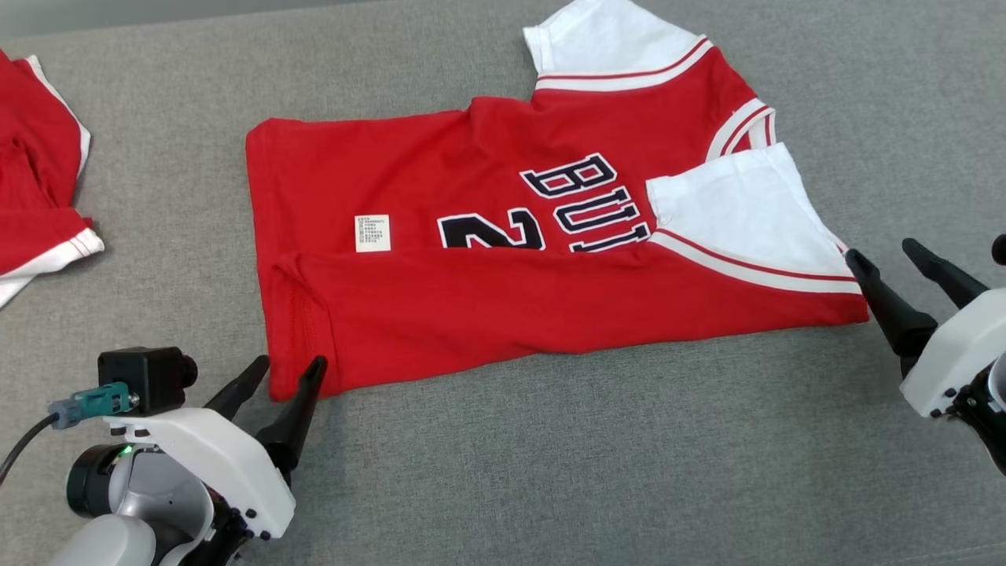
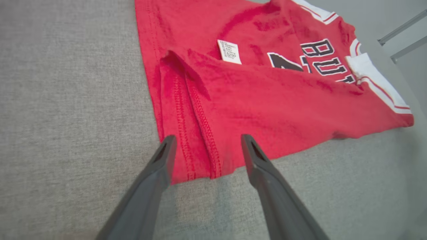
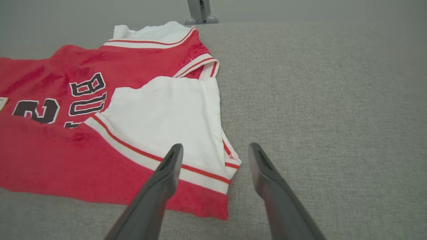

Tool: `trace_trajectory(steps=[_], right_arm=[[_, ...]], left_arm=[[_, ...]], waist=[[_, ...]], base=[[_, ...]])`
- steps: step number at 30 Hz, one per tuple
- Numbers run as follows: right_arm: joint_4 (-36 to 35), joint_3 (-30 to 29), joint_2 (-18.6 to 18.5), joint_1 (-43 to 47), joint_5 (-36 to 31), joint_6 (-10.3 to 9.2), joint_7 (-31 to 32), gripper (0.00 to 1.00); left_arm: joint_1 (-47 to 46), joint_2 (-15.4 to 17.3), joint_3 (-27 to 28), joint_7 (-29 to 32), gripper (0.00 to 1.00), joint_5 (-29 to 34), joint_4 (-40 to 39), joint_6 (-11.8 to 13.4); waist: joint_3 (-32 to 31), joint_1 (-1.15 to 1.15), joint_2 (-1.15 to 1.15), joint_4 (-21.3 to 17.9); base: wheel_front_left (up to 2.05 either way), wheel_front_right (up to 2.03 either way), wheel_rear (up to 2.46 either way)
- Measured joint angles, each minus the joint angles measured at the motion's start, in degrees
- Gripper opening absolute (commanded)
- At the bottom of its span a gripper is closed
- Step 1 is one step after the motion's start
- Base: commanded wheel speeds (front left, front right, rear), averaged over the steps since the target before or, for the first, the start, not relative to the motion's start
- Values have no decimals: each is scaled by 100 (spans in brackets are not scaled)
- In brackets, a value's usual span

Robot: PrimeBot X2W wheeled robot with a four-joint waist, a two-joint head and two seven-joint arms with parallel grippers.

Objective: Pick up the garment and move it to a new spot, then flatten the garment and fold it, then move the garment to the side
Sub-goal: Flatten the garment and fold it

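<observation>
Jersey (image 1: 471, 314) lies half-folded, left gripper (image 1: 291, 362) and right gripper (image 1: 882, 250) fingers (image 1: 884, 295) spread wide, holding nothing.

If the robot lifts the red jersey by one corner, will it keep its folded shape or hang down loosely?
The red jersey will probably droop and unfold: its folded-over hem lies in soft creases. It looks like light, thin knit fabric. On the grey textured surface it may drag and bunch rather than slide.
</observation>
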Motion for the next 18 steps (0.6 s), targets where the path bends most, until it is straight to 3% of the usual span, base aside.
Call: trace_trajectory(steps=[4,11,12,13,14,15,18], right_arm=[[-36,-68,-16,70,-258,1,435,100],[257,149,167,-185,-548,1,918,100],[268,175,174,-230,-487,0,951,100],[275,209,175,-249,-437,-7,990,84],[274,247,157,-274,-411,-7,1010,30],[275,276,136,-291,-359,-7,1013,0],[235,407,80,-304,-47,-3,1050,0]], left_arm=[[-21,158,-113,310,100,94,10,143],[-414,172,-335,677,100,91,232,-14],[-451,153,-342,684,48,79,255,-62],[-482,141,-337,683,19,36,278,-102],[-508,121,-338,680,0,32,304,-152],[-538,115,-355,681,0,16,333,-232],[-583,83,-375,710,0,-168,414,-478]], waist=[[210,0,0,6],[647,0,0,32],[686,0,0,38],[716,0,0,46],[739,0,0,55],[750,0,0,65],[715,0,0,77]], base=[[0,0,0],[0,0,0],[0,0,0],[0,0,0],[0,0,0],[0,0,0],[0,0,0]])
